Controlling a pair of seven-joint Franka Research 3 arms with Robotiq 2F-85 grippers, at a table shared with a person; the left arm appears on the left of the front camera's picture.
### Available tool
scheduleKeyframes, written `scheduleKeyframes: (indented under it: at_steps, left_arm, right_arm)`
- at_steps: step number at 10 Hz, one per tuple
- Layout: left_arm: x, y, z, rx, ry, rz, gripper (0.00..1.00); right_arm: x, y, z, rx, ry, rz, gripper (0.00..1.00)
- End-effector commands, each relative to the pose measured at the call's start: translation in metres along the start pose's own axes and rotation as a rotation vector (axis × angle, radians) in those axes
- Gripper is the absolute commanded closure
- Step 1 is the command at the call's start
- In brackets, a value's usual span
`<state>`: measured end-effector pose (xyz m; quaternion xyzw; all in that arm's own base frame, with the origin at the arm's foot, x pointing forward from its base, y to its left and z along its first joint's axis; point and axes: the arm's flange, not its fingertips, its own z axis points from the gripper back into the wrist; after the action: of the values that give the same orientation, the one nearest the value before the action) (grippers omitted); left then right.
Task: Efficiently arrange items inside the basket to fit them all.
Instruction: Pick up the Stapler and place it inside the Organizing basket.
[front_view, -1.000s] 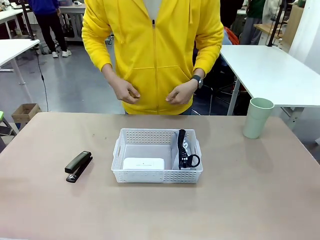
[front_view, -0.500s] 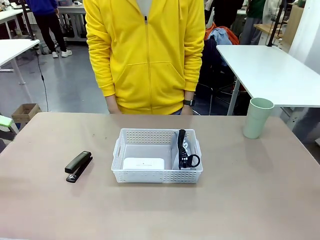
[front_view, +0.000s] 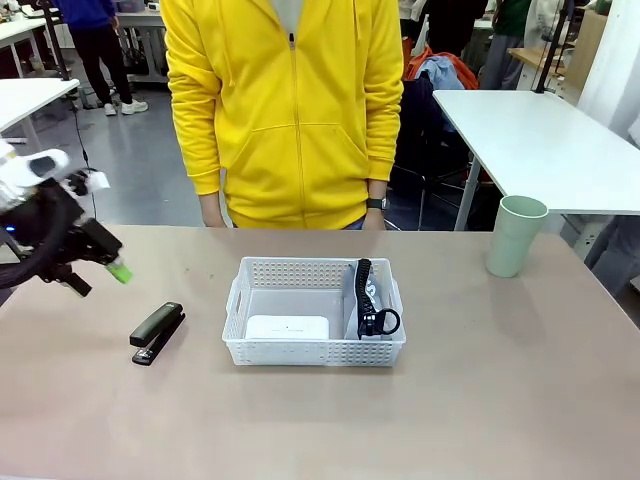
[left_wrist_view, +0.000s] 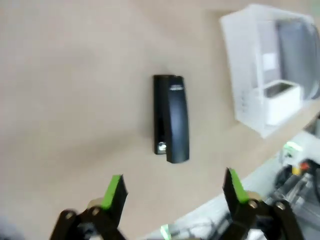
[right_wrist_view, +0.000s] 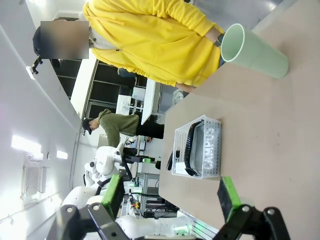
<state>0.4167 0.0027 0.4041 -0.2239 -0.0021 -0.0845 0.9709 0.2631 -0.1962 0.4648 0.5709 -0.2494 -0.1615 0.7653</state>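
**A:** In the front view, which step is in hand?

**B:** The left gripper (front_view: 98, 277) hovers over the left edge of the worktop (front_view: 480, 400), its fingers spread and empty. The black stapler (front_view: 158, 333) lies just below it, left of the basket (front_view: 310, 352), which sits mid-worktop. This looks like the reach for the stapler. The white box (front_view: 287, 328) and the grey pouch (front_view: 368, 300) are already inside the basket. The pale green cup (front_view: 516, 235) stands near the far right corner, and a person (front_view: 290, 110) waits at the far edge.

**A:** And the left wrist view?

**B:** The stapler (left_wrist_view: 171, 118) lies ahead of the open fingers without touching them, lengthwise between them. The next move probably calls for lowering and closing across its narrow body.

**A:** The right wrist view?

**B:** The right gripper (right_wrist_view: 171, 190) has its fingers wide apart, holding nothing. The pouch (right_wrist_view: 210, 150) in the basket reads "CAMPUS". No other writing is legible.
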Motion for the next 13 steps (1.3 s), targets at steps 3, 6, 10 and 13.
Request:
scheduleKeyframes:
  at_steps: [3, 6, 10, 13]
  left_arm:
    - [0.029, -0.041, -0.028, 0.189, 0.079, 0.210, 0.00]
    - [0.024, -0.063, -0.064, 0.323, 0.040, 0.205, 0.00]
    - [0.027, -0.067, -0.064, 0.278, 0.056, 0.184, 0.00]
    - [0.026, -0.070, -0.070, 0.277, 0.053, 0.174, 0.00]
  right_arm:
    - [0.002, 0.000, -0.001, 0.025, -0.014, 0.027, 0.00]
    - [0.002, 0.000, -0.001, 0.025, -0.014, 0.027, 0.00]
    - [0.002, 0.000, -0.001, 0.025, -0.014, 0.027, 0.00]
    - [0.002, 0.000, -0.001, 0.025, -0.014, 0.027, 0.00]
